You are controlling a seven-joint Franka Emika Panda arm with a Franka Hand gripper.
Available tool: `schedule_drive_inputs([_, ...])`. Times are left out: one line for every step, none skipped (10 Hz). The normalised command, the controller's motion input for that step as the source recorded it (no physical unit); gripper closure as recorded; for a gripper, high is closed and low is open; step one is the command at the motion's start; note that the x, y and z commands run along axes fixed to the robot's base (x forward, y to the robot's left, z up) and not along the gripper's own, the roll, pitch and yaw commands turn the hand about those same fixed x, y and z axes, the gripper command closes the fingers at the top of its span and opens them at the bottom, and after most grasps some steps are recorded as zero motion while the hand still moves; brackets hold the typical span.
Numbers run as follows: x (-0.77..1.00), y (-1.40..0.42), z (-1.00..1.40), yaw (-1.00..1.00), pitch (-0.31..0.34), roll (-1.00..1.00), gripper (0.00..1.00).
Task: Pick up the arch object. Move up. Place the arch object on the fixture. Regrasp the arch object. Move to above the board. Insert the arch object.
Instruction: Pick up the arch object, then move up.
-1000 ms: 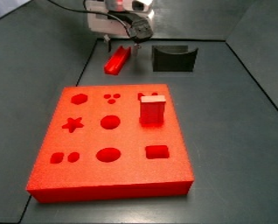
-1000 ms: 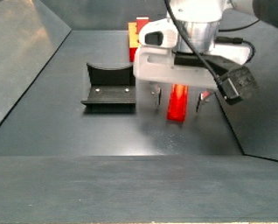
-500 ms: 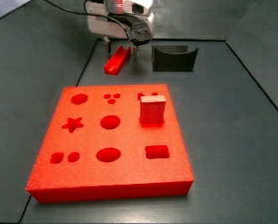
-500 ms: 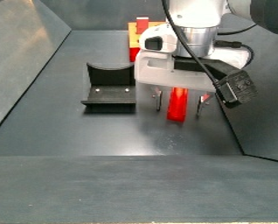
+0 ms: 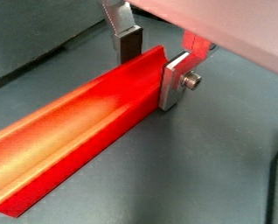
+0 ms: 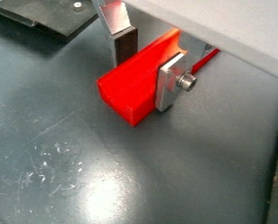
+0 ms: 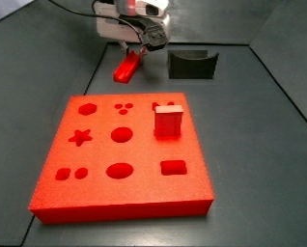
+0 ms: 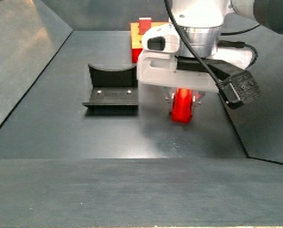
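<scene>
The arch object (image 7: pixel 126 66) is a slim red bar with a groove along one side, near the back wall left of the fixture (image 7: pixel 191 65). My gripper (image 7: pixel 130 43) hangs over it. In both wrist views the silver fingers (image 5: pixel 174 80) sit on either side of the arch object (image 5: pixel 83 122), pads against its walls, so the gripper (image 5: pixel 151 72) is shut on it near one end. In a side view the arch object (image 8: pixel 182 107) stands under the gripper (image 8: pixel 182 89), right of the black fixture (image 8: pixel 110 89). The red board (image 7: pixel 79 198) lies nearer the front.
A shorter red block (image 7: pixel 168 123) with a flat top stands on the board among star, round and square holes. Grey walls (image 8: pixel 31 53) close in the floor. A corner of the fixture (image 6: pixel 42 17) shows in a wrist view.
The fingers have closed in on the bar, and it now sits slightly tilted at the gripper. The board and fixture have not moved.
</scene>
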Motion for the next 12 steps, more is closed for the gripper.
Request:
schedule_drive_inputs([0.00, 0.00, 0.00, 0.00, 0.000, 0.00, 1.00])
schedule_drive_inputs([0.00, 0.00, 0.00, 0.00, 0.000, 0.00, 1.00])
schedule_drive_inputs([0.00, 0.00, 0.00, 0.00, 0.000, 0.00, 1.00])
schedule_drive_inputs([0.00, 0.00, 0.00, 0.00, 0.000, 0.00, 1.00])
schedule_drive_inputs([0.00, 0.00, 0.00, 0.00, 0.000, 0.00, 1.00])
schedule_drive_inputs([0.00, 0.00, 0.00, 0.00, 0.000, 0.00, 1.00])
schedule_drive_inputs([0.00, 0.00, 0.83, 0.00, 0.000, 0.00, 1.00])
schedule_drive_inputs([0.01, -0.05, 0.82, 0.01, 0.000, -0.01, 1.00])
schedule_drive_inputs([-0.02, -0.05, 0.74, 0.01, 0.016, 0.00, 1.00])
schedule_drive_inputs([-0.03, -0.02, 0.57, 0.00, 0.021, 0.02, 1.00])
schedule_drive_inputs([-0.03, -0.01, 0.47, 0.00, 0.027, 0.03, 1.00])
schedule_drive_inputs([-0.02, -0.01, 0.28, -0.01, 0.042, 0.05, 1.00])
